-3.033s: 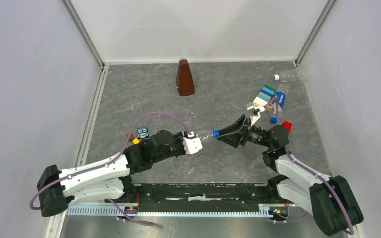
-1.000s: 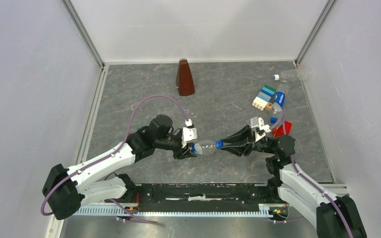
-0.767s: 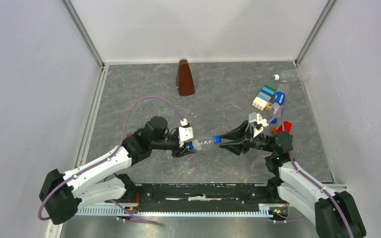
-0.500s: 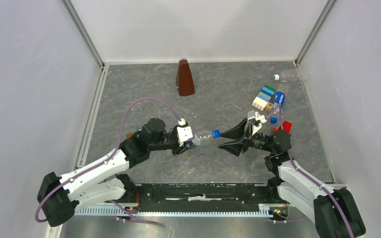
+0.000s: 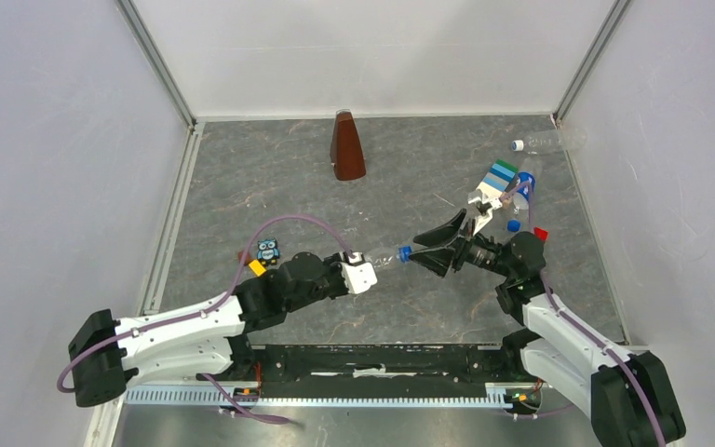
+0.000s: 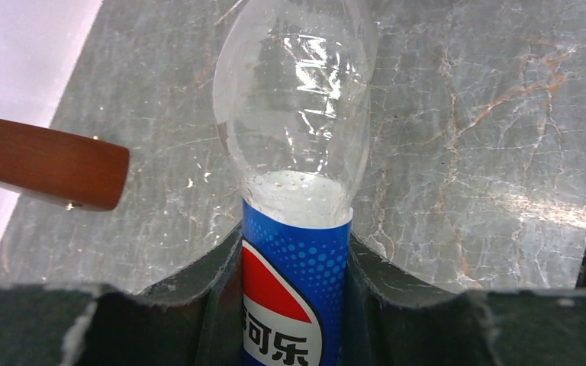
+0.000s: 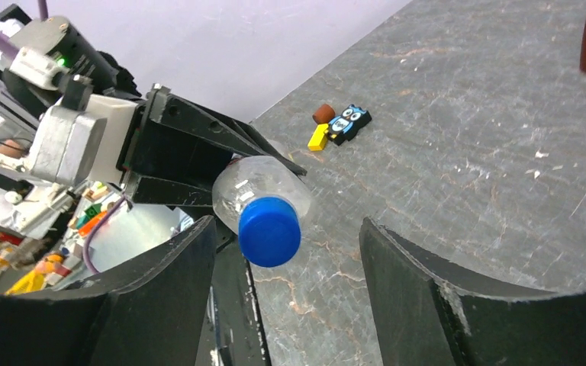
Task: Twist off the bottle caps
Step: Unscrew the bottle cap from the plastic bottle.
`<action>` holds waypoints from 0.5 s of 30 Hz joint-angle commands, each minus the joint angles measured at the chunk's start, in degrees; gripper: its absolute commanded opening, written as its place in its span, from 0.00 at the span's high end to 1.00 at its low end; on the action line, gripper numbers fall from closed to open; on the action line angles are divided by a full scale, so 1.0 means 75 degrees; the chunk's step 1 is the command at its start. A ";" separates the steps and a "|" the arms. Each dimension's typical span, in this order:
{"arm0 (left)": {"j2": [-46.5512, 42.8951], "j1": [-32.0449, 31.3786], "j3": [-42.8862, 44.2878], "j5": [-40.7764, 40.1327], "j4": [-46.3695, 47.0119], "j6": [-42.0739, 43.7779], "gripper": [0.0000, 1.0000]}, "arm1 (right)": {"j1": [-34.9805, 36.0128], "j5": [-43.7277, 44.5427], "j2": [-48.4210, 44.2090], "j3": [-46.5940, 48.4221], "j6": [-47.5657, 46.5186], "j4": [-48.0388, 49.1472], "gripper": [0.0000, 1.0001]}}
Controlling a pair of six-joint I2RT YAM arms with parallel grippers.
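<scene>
Bottle [image 5: 384,255] horizontal, blue cap [image 5: 404,251] pointing at spread right hand [image 5: 421,254], left hand [image 5: 369,265] grasping it

The left wrist view's top edge cuts off the bottle [image 6: 294,137] short of its cap [image 7: 269,231].

The grey marbled desk [image 5: 270,177] is lit evenly and brightly from above; only faint, soft shadows are cast beneath the arms. White glare is caught on the clear plastic bottle with the blue label [image 6: 297,114]. The dark left fingers [image 6: 191,305] and dark right fingers [image 7: 458,305] are rendered soft at the frame edges.
</scene>
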 commanded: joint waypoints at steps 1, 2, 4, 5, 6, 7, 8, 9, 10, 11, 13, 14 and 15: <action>-0.0193 -0.0222 -0.0091 -0.0884 0.0881 0.0607 0.98 | -0.0035 0.0309 0.0188 0.0185 0.0749 0.0241 0.26; -0.0190 -0.0257 -0.0125 -0.0947 0.0942 0.0623 0.98 | -0.0035 0.0269 0.0234 0.0170 0.0817 0.0332 0.26; -0.0173 -0.0311 -0.0202 -0.1052 0.1101 0.0648 0.98 | -0.0035 0.0214 0.0341 0.0169 0.0891 0.0399 0.26; -0.0146 -0.0340 -0.0224 -0.1049 0.1186 0.0668 0.98 | -0.0041 0.0201 0.0393 0.0155 0.0958 0.0465 0.26; -0.0096 -0.0349 -0.0238 -0.1072 0.1221 0.0668 0.98 | -0.0035 0.0221 0.0460 0.0136 0.1099 0.0610 0.26; -0.0027 -0.0370 -0.0227 -0.1102 0.1235 0.0681 0.98 | -0.0036 0.0266 0.0523 0.0083 0.1275 0.0874 0.26; 0.0034 -0.0398 -0.0216 -0.1151 0.1236 0.0691 0.98 | -0.0035 0.0283 0.0605 0.0020 0.1562 0.1198 0.27; 0.0116 -0.0412 -0.0199 -0.1188 0.1248 0.0723 0.98 | -0.0036 0.0263 0.0689 -0.0082 0.1853 0.1670 0.27; 0.0188 -0.0431 -0.0183 -0.1248 0.1243 0.0748 0.98 | -0.0036 0.0194 0.0763 -0.0146 0.2054 0.1993 0.27; 0.0236 -0.0457 -0.0165 -0.1312 0.1236 0.0765 0.98 | -0.0035 0.0152 0.0844 -0.0186 0.2203 0.2244 0.27; 0.0310 -0.0490 -0.0139 -0.1344 0.1248 0.0773 0.98 | -0.0035 0.0131 0.0993 -0.0197 0.2296 0.2381 0.28; 0.0321 -0.0502 -0.0137 -0.1356 0.1268 0.0758 0.98 | -0.0038 0.0131 0.1060 -0.0195 0.2325 0.2385 0.29; 0.0334 -0.0504 -0.0123 -0.1358 0.1293 0.0730 0.98 | -0.0032 0.0094 0.1103 -0.0192 0.2331 0.2417 0.31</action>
